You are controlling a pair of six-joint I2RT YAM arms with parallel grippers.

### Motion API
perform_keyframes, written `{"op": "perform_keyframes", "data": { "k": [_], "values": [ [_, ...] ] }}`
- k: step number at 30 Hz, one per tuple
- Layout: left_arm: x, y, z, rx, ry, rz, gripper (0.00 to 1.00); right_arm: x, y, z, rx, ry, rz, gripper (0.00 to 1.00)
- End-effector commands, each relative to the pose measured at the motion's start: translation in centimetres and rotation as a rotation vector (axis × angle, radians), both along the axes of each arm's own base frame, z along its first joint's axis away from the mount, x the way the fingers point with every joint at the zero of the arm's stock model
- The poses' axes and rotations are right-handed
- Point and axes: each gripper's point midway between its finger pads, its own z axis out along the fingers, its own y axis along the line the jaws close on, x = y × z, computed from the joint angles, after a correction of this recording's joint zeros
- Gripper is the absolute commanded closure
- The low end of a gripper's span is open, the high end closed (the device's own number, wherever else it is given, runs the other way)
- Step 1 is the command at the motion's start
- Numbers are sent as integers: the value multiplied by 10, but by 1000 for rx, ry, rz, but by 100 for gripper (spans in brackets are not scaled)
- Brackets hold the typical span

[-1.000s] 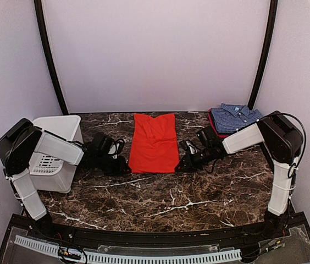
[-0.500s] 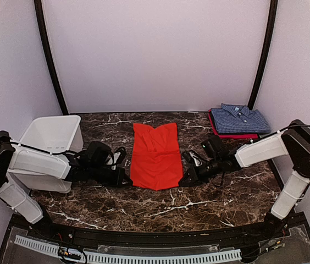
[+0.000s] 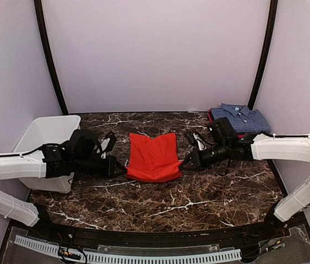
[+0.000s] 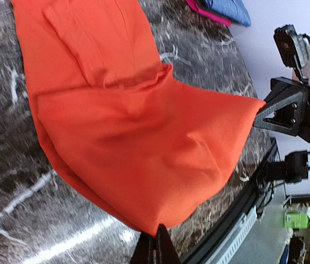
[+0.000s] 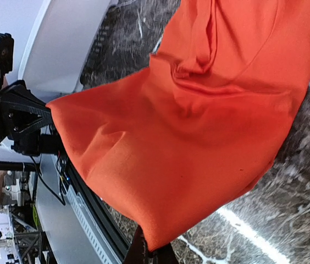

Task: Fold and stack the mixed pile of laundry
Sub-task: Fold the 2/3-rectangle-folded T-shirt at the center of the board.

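Observation:
The orange-red shirt (image 3: 154, 157) lies mid-table, its near half raised off the marble and carried toward the back. My left gripper (image 3: 125, 170) is shut on the shirt's near left corner, seen pinched at the bottom of the left wrist view (image 4: 156, 242). My right gripper (image 3: 181, 164) is shut on the near right corner, also pinched low in the right wrist view (image 5: 154, 250). The cloth (image 5: 199, 121) sags between the two grips. The blue checked shirt (image 3: 237, 118) rests folded at the back right, on top of a red folded garment (image 3: 214, 124).
A white plastic basket (image 3: 48, 143) stands at the left edge behind my left arm. Dark marble tabletop (image 3: 188, 192) stretches in front of the shirt. A black rail (image 3: 144, 236) runs along the near edge.
Both grippers shut on the shirt's near corners, first drew it toward the front, then lifted that edge and carried it toward the back. The shirt now looks shorter and bunched.

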Motion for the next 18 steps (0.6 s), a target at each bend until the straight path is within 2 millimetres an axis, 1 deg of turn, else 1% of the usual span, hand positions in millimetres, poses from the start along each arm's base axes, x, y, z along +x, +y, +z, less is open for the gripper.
{"op": "perform_keyframes", "data": {
  "k": [1, 2, 3, 4, 5, 6, 7, 8, 9, 10, 11, 12, 13, 14, 15, 16, 17, 18],
  "values": [
    [54, 22, 20, 51, -78, 132, 100, 57, -20, 14, -29, -75, -87, 100],
    [66, 22, 25, 49, -94, 135, 100, 68, -20, 17, -24, -87, -91, 100],
    [79, 29, 29, 47, -108, 166, 100, 79, -19, 19, -24, -107, -84, 100],
    [92, 28, 33, 53, -126, 169, 100, 90, -18, 17, -27, -112, -81, 100],
    [110, 29, 36, 59, -143, 178, 100, 102, -17, 16, -27, -120, -78, 100],
    [119, 30, 35, 69, -148, 184, 100, 112, -14, 13, -25, -124, -71, 100],
    [137, 30, 31, 89, -155, 195, 100, 124, -10, 10, -22, -128, -66, 100],
    [145, 29, 27, 92, -159, 199, 100, 136, -6, 7, -16, -132, -62, 100],
    [162, 27, 18, 98, -155, 205, 100, 150, -1, -3, -19, -126, -57, 100],
    [171, 28, 11, 102, -148, 214, 100, 162, 2, -11, -22, -122, -56, 100],
    [183, 23, -2, 110, -136, 209, 100, 173, 3, -18, -26, -120, -60, 100],
    [190, 22, -10, 119, -126, 214, 100, 182, 4, -28, -31, -108, -64, 100],
    [198, 19, -28, 134, -102, 211, 100, 190, 5, -37, -35, -98, -68, 100],
    [203, 17, -34, 134, -103, 212, 100, 196, 6, -45, -34, -88, -71, 100],
    [206, 15, -53, 150, -76, 210, 100, 200, 7, -53, -37, -82, -73, 100],
    [209, 14, -59, 145, -78, 212, 100, 203, 7, -60, -39, -80, -75, 100],
    [207, 13, -77, 156, -49, 205, 100, 204, 8, -70, -45, -67, -75, 100],
    [209, 12, -80, 149, -53, 203, 100, 203, 9, -79, -49, -51, -68, 100]
  ]
}}
